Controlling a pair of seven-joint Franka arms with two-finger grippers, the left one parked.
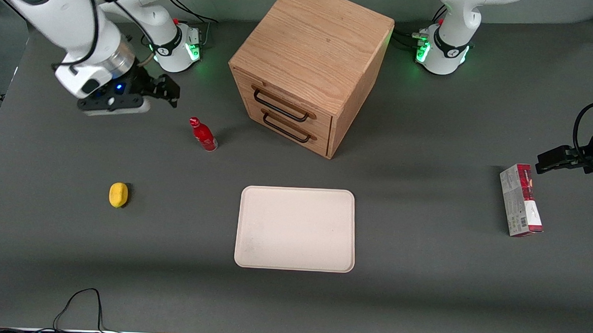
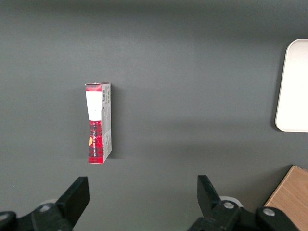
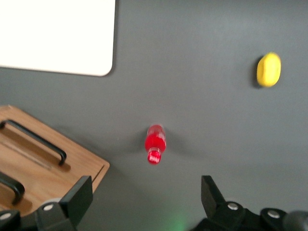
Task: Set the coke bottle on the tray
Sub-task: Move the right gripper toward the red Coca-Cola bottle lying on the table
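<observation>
The coke bottle (image 1: 203, 134) (image 3: 155, 143) is small and all red with a red cap, standing on the grey table in front of the wooden cabinet's drawers, toward the working arm's end. The cream-white tray (image 1: 295, 229) (image 3: 57, 36) lies flat nearer the front camera than the cabinet, with nothing on it. My gripper (image 1: 162, 94) (image 3: 147, 199) hovers above the table, farther from the front camera than the bottle and apart from it. It is open, with nothing between its black fingers (image 3: 78, 199).
The wooden drawer cabinet (image 1: 307, 68) with two black handles stands at the table's middle, farther from the front camera than the tray. A yellow lump (image 1: 118, 195) lies toward the working arm's end. A red-and-grey carton box (image 1: 520, 200) lies toward the parked arm's end.
</observation>
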